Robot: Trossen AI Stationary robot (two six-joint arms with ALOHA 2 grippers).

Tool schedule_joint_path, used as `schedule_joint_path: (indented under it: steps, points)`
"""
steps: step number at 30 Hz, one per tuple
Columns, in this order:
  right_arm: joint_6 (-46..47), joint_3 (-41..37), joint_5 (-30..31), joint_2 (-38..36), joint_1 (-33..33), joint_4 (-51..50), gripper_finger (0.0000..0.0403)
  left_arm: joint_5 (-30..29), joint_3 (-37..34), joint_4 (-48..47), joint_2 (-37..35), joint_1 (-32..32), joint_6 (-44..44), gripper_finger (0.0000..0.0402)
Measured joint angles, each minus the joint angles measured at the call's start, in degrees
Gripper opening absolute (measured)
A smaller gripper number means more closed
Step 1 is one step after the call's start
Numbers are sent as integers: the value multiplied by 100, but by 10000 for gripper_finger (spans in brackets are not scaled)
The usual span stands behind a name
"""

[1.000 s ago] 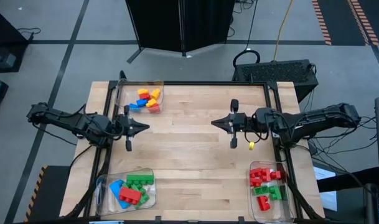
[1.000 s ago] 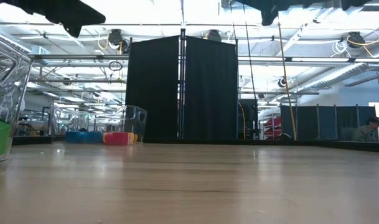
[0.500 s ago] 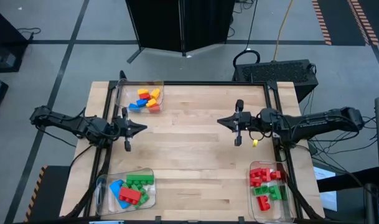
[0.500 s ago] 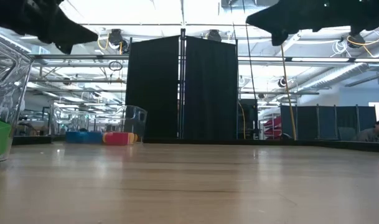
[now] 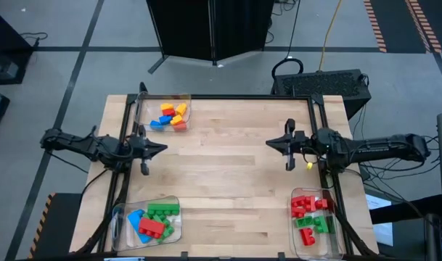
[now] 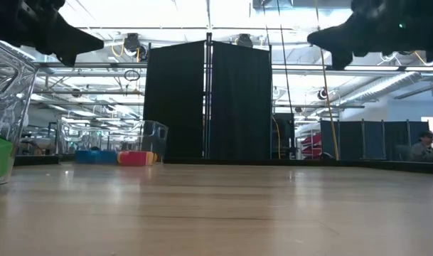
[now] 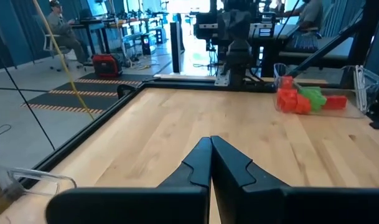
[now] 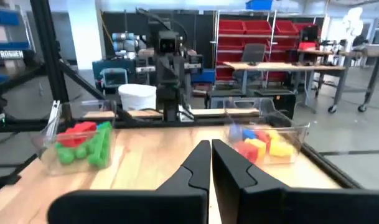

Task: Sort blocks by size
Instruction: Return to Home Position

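Observation:
The blocks lie in three clear trays. The far left tray (image 5: 166, 114) holds orange, yellow, blue and red blocks (image 8: 264, 142). Green, blue and red blocks (image 5: 154, 220) fill the near left tray. Red and green blocks (image 5: 311, 214) fill the near right tray (image 7: 313, 99). My left gripper (image 5: 165, 148) hangs shut over the table's left side, pointing level toward the middle, and holds nothing (image 7: 210, 143). My right gripper (image 5: 268, 143) hangs shut over the right side, pointing back at it, and also holds nothing (image 8: 210, 146).
Bare wooden tabletop (image 5: 221, 174) stretches between the two grippers. A black frame rail (image 5: 228, 96) runs along the table's far edge. A dark curtain stand (image 6: 209, 99) rises behind the table. A person (image 6: 421, 148) sits far off in the room.
Both grippers have drawn apart while staying shut. My right gripper has pulled back toward the table's right edge and sunk. My left gripper has moved a little toward the left edge and down. No block has moved.

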Motion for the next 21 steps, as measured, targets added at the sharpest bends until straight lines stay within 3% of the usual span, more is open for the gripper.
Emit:
schedule_joint_path:
  steps: [5, 10, 21]
  points:
    - [486, -438, 4, -416, -69, 770, 0, 7, 0, -201, -267, 0, -39, 8]
    - [699, -547, -147, -602, 28, 863, 0, 42, 0, -185, -323, 0, -37, 8]
    - [698, -572, -158, -1561, 53, -287, 0, 51, 0, -542, -477, -52, -258, 8]
